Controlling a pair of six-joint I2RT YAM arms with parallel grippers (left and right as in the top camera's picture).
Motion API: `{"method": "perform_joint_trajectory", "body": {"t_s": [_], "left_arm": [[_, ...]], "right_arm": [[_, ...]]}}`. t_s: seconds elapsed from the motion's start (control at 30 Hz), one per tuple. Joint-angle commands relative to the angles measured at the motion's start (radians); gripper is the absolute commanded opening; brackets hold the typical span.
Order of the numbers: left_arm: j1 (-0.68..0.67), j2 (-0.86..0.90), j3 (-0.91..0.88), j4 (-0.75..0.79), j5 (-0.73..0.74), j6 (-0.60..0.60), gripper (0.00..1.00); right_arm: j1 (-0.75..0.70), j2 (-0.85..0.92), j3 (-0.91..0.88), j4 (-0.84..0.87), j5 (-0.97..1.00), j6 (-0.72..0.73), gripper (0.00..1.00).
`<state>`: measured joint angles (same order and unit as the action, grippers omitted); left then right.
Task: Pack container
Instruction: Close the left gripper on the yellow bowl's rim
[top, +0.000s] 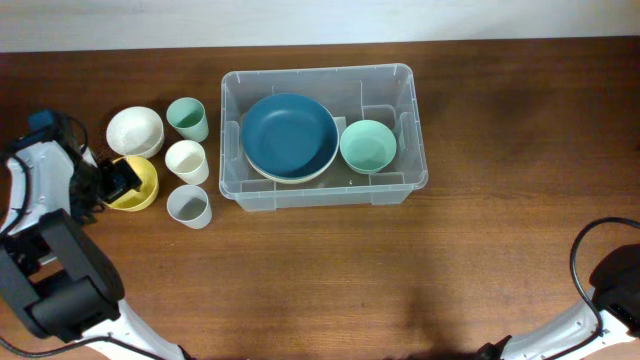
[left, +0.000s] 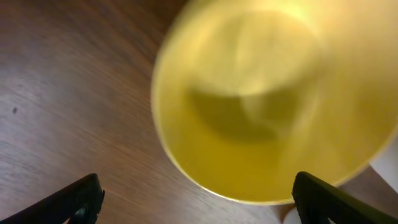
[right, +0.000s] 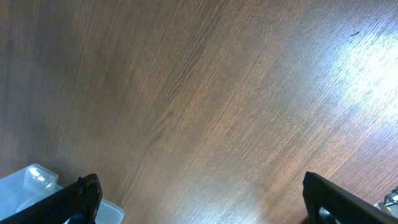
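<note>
Our left gripper hung over the yellow bowl, its fingers spread wide and holding nothing. The container stood in the middle of the table, with a blue plate and a green bowl already inside. We judged the good way was to lower one finger inside the bowl's rim and one outside, then close on its wall without touching the white bowl just beside. Our right gripper was also spread, over bare wood.

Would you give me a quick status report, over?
Left gripper open at yellow bowl; right gripper open over table. Container holds blue plate, teal bowl. Three cups stand between yellow bowl and container.
</note>
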<state>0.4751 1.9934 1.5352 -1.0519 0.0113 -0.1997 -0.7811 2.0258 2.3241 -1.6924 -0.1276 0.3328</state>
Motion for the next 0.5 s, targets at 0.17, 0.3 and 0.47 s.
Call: {"method": "perform_joint_trajectory", "body": {"t_s": [0.17, 0.3, 0.47], "left_arm": [[0.065, -0.012, -0.066, 0.057, 0.012, -0.024, 0.91], [0.064, -0.012, -0.089, 0.078, 0.012, -0.024, 0.91], [0.064, -0.012, -0.095, 0.114, 0.012, -0.024, 0.91]], "right_arm": [[0.002, -0.010, -0.003, -0.003, 0.009, -0.007, 0.99], [0.002, -0.010, -0.003, -0.002, 0.009, -0.007, 0.99], [0.002, -0.010, -0.003, -0.002, 0.009, -0.007, 0.99]]}}
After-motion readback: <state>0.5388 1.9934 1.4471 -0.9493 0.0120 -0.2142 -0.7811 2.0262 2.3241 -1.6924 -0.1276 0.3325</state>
